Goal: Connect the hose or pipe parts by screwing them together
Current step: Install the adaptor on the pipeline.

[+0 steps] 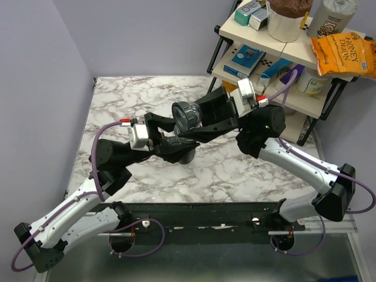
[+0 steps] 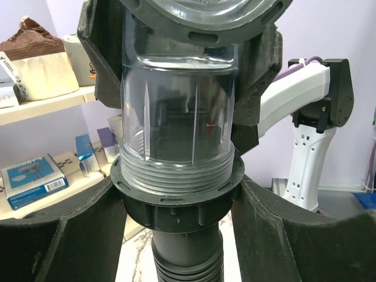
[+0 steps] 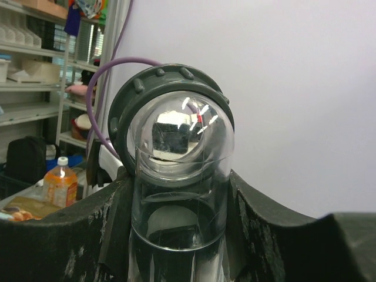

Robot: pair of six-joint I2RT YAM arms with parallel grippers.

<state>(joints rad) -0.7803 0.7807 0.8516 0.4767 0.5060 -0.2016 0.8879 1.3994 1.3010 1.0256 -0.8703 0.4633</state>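
Marble table lies under the parts, held above its middle: left gripper clamps the collar nut of the hose, right gripper clamps the clear end piece, threads still showing, so apparently mid-screwing; next calls for coaxial turning until seated.

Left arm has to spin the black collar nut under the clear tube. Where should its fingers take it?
Take the collar nut by its wide rim, fingers on opposite sides, coming from the left: the rim is round and juts out, and the right gripper holds the clear tube above it.
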